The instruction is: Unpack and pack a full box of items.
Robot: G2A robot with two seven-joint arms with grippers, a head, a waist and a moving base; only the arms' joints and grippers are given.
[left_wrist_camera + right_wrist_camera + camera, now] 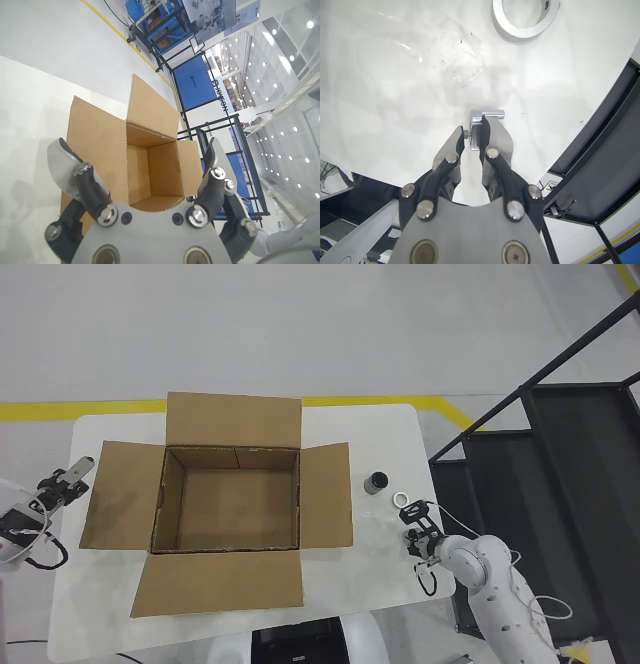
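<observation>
While idling off the left end of the table (385, 434), showing the left gripper (67, 480) spread wide and gripping nothing, pointing at the near flap of the cardboard box (235, 509). Sliding across now: lying mid-table with all four flaps folded out, baring an empty floor, waiting for a first item. Passing the right flap, standing upright just beyond it as a dark cylinder (377, 481), then lying flat beside that as a metal ring (401, 499). And reaching the action: pinching a small metal fitting (487, 113) between the fingers of the right gripper (473, 127), nearly closed around it, right down at the tabletop near the right edge. Touching the surface or just off it, impossible to call. Judging the whole move as hinging on one thing: placing the box opening to the left of that loaded gripper, with ring and cylinder sitting close to the path between. Calling for a lift above the flap before swinging left, favouring the right arm as far the nearer to the fitting.
</observation>
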